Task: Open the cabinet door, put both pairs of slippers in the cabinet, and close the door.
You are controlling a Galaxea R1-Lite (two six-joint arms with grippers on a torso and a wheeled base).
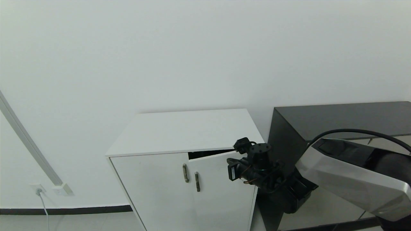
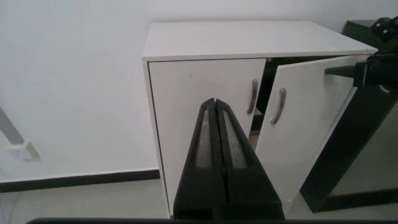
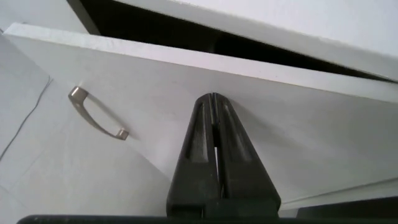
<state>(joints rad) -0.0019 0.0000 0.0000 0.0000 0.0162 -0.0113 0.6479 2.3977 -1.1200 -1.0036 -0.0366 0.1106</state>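
A white two-door cabinet (image 1: 183, 131) stands against the wall. Its left door (image 2: 199, 112) is closed. Its right door (image 1: 221, 192) stands slightly ajar, with a dark gap along its top. Each door carries a metal handle (image 1: 197, 181) near the middle seam. My right gripper (image 3: 214, 98) is shut with nothing in it, its tips against the front face of the ajar door just below the top edge, well away from the handle (image 3: 96, 115). The left wrist view shows that gripper (image 2: 329, 71) at the door's upper outer corner. My left gripper (image 2: 214, 102) is shut and empty, held back from the cabinet front.
A black cabinet (image 1: 337, 118) stands directly right of the white one, close to the ajar door's hinge side. A wall socket (image 1: 38, 187) with a cable and a slanted conduit (image 1: 25, 141) are on the wall at the left. Bare floor lies in front.
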